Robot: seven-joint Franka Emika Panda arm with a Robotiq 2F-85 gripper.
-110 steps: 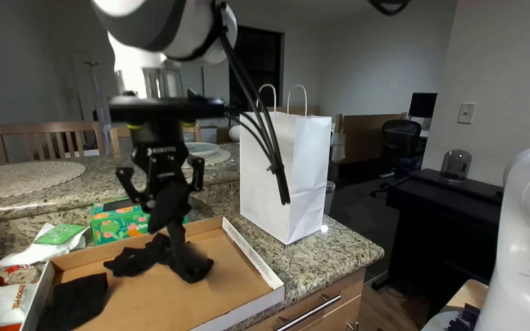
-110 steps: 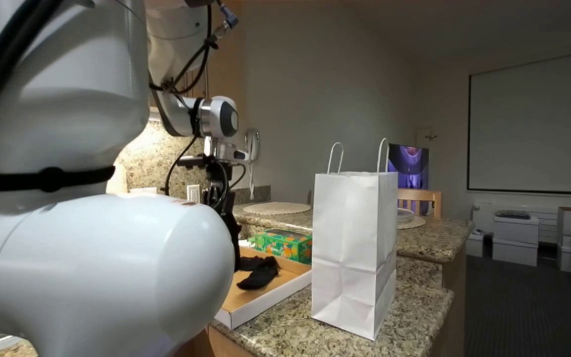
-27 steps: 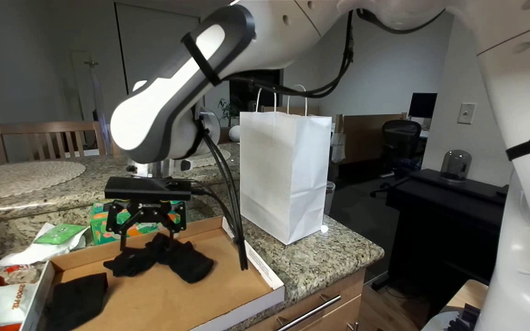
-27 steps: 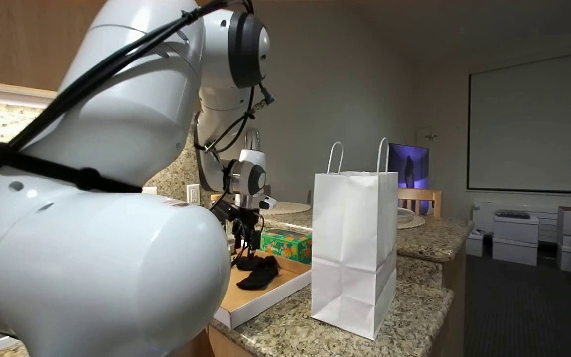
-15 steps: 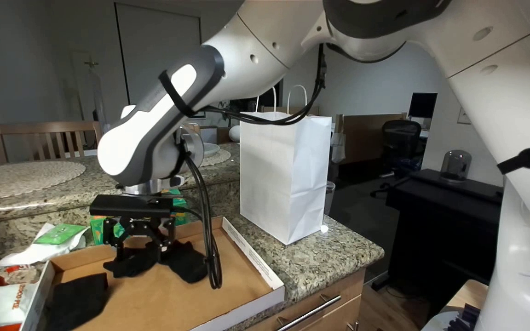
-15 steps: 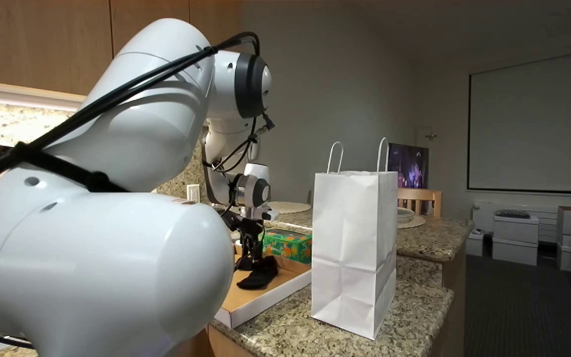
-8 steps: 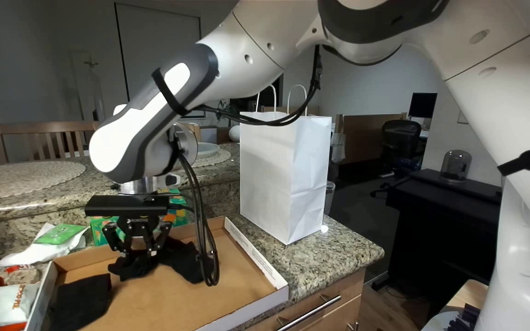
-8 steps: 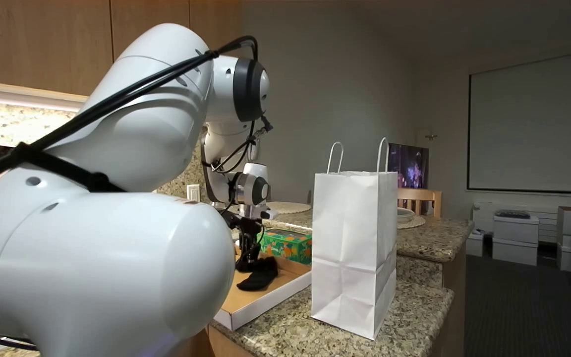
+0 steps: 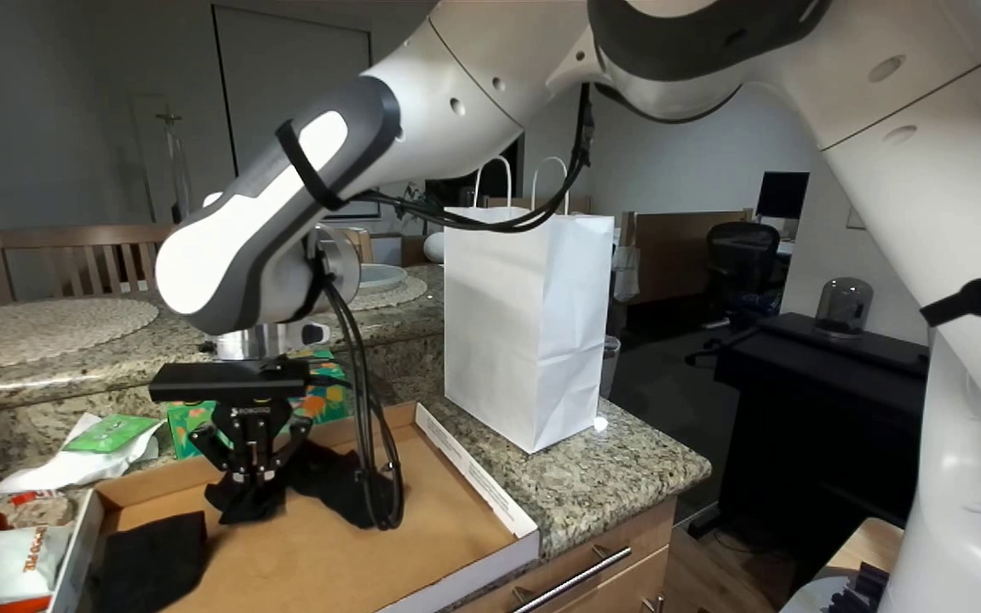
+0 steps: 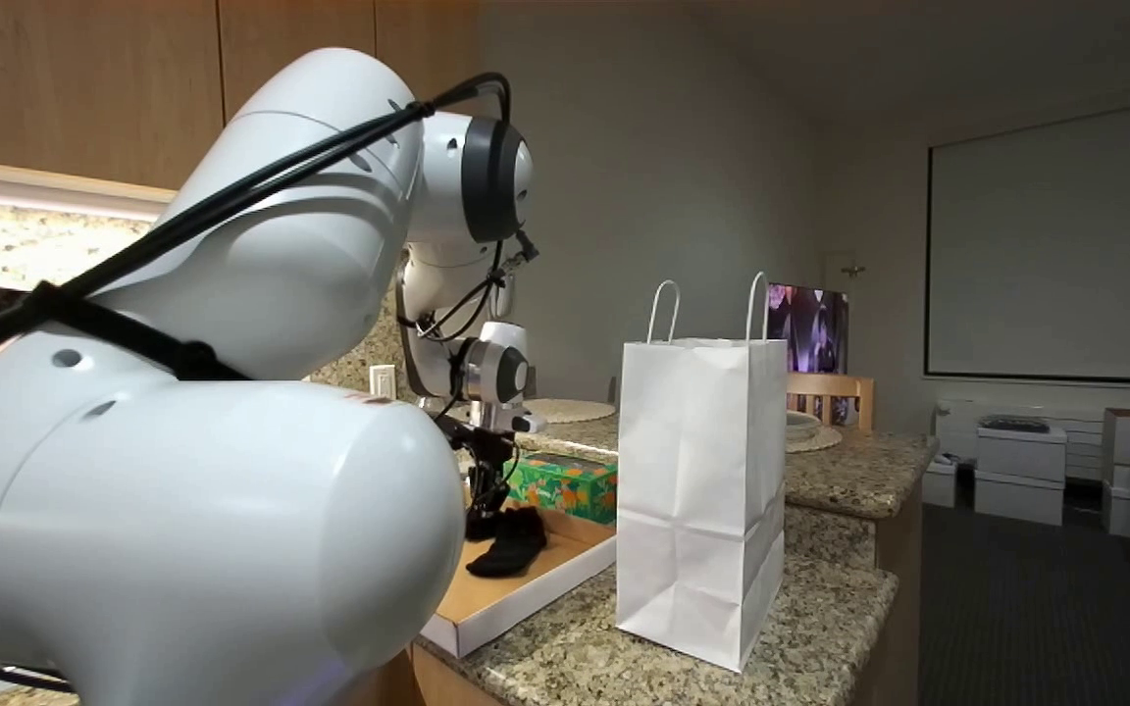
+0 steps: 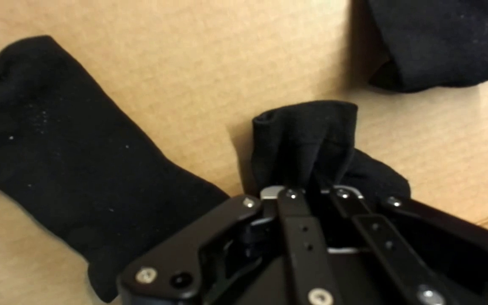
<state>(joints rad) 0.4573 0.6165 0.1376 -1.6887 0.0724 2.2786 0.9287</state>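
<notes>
Because it is gathering into folds, we are pinching the crumpled black sock (image 11: 305, 135) between the jaws of the gripper (image 11: 311, 191), inside the cardboard tray (image 9: 346, 562), which is likely confining the flatter black sock (image 11: 87, 165) alongside.

A speckled granite tabletop (image 9: 639, 468) carries a shallow cardboard tray (image 9: 329, 562); in an exterior view a white paper shopping bag (image 9: 495, 332) stands to the tray's right, a Choco-Pie packet (image 9: 14, 569) to its left, a floral tissue box (image 9: 327, 400) behind it
</notes>
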